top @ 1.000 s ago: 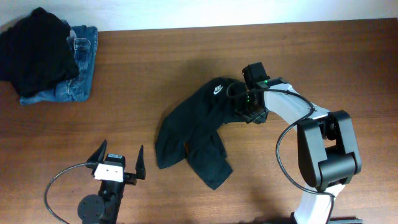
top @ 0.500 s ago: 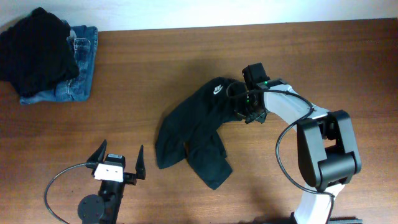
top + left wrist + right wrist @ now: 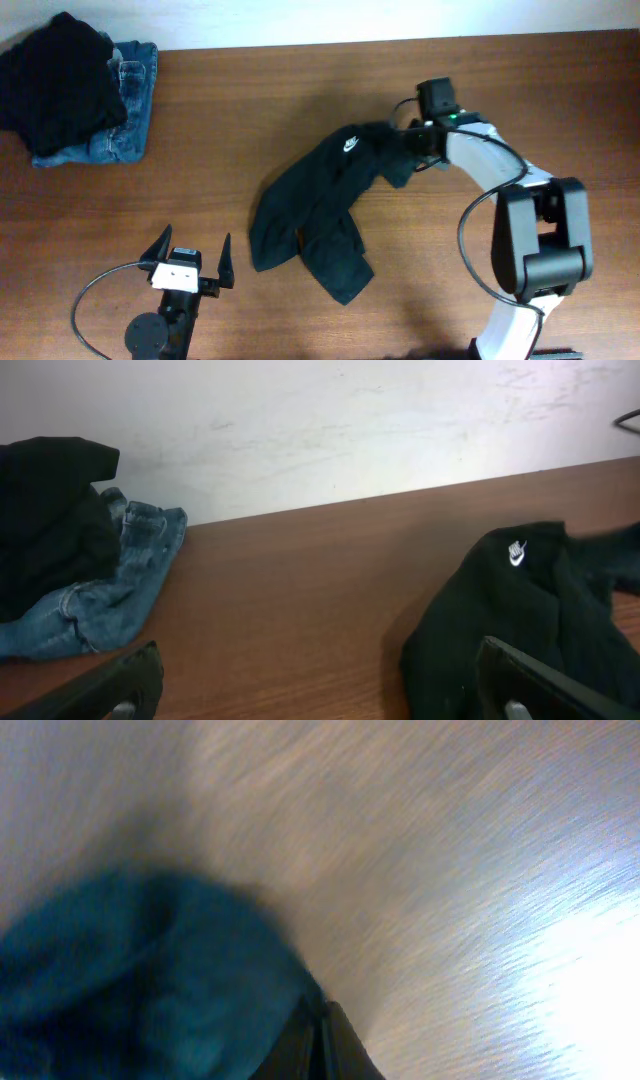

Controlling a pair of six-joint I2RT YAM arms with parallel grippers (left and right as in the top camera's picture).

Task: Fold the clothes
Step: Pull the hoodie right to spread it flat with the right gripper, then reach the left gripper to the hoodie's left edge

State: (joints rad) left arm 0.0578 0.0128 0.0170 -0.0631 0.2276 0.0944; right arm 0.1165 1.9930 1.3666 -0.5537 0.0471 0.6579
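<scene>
At 7 o'clock on the brown wooden table (image 3: 250,90), the left gripper (image 3: 192,252) waits with its fingers spread wide and empty. The crumpled blackish-green thin-cloth T-shirt (image 3: 310,210) lies at centre, its 2 o'clock edge pinched in the closed right gripper (image 3: 403,148). Drawing that edge outward, low and steady, should flatten the bunching. Since a second ago the right arm has swung toward 2 o'clock, stretching the cloth

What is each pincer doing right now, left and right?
Left pincer: open, holding nothing.
Right pincer: shut on the T-shirt.
</scene>
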